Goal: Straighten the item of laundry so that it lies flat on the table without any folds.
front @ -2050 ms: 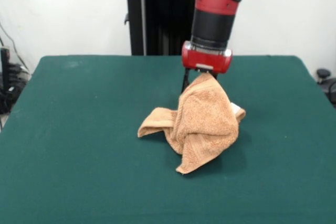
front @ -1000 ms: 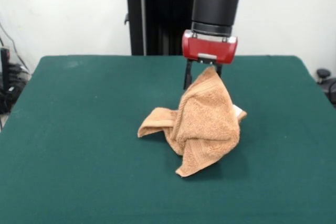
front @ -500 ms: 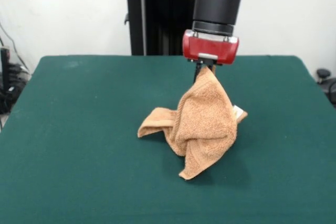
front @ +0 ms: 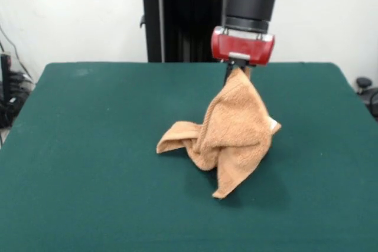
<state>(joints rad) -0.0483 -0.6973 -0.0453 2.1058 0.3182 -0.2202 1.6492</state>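
Note:
The tan terry towel (front: 236,128) hangs in a crumpled cone from my gripper (front: 238,72), which is shut on its top corner above the middle of the dark green table (front: 88,146). The towel's lower folds rest on the table: one fold reaches left and one point reaches toward the front. A small white label (front: 273,124) shows at its right edge. The towel's woven band is hidden in the folds. The red and black arm (front: 251,4) comes down at a slant from above.
The black pedestal (front: 177,22) stands behind the table's far edge. Cables and dark equipment (front: 9,90) sit off the left side, and a dark object (front: 366,90) off the right.
The gripper closed on the towel's top corner, then rose and shifted right. The towel is pulled taller and its lower point has slid right and toward the front.

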